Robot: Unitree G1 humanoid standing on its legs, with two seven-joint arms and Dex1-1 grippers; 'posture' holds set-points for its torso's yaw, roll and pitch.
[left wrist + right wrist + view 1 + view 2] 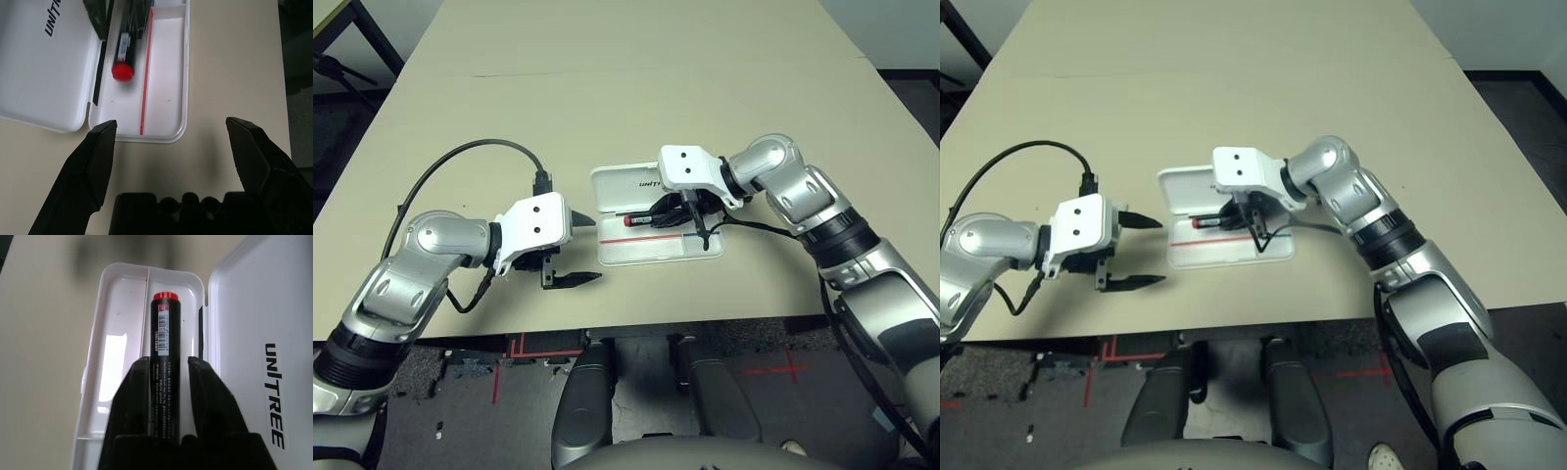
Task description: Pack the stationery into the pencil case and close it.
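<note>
White, round-cornered plastic pencil case

Head pair: table seen from above, forward and down, over the forearms; same scene shared, slightly offset. Left wrist: pencil case viewed close, downward, towards the robot's right. Right wrist: same case viewed close, downward, towards the robot's left. Marker and lid lettering shared by both
</note>
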